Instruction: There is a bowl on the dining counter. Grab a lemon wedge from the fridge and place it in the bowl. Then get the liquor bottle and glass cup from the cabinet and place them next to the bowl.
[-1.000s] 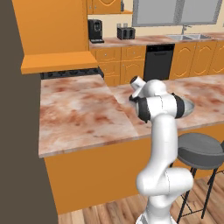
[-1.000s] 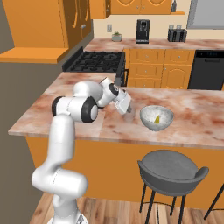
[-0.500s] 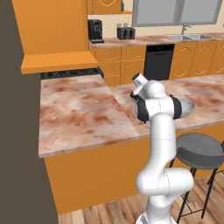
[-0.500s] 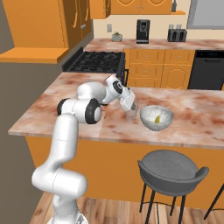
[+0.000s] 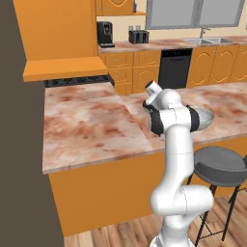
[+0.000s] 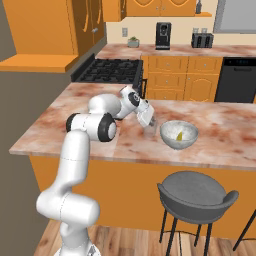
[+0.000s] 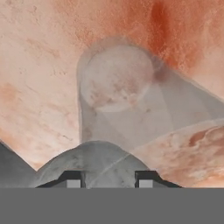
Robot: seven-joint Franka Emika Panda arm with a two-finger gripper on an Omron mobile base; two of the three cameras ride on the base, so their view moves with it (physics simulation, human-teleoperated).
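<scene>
Beside bowl (image 6: 179, 135), glass cup (image 6: 150, 129) upright

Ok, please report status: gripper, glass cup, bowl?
Gripper over the glass cup, jaws astride its rim, whether they grip unclear. Cup upright on the counter, beside the bowl. Lemon wedge in bowl. Nothing blocking.

A home kitchen: orange cabinets (image 5: 53, 29), stove (image 6: 110, 70), dishwasher (image 5: 174, 67), marble counter (image 5: 87, 120), bar stool (image 6: 195, 195)
</scene>
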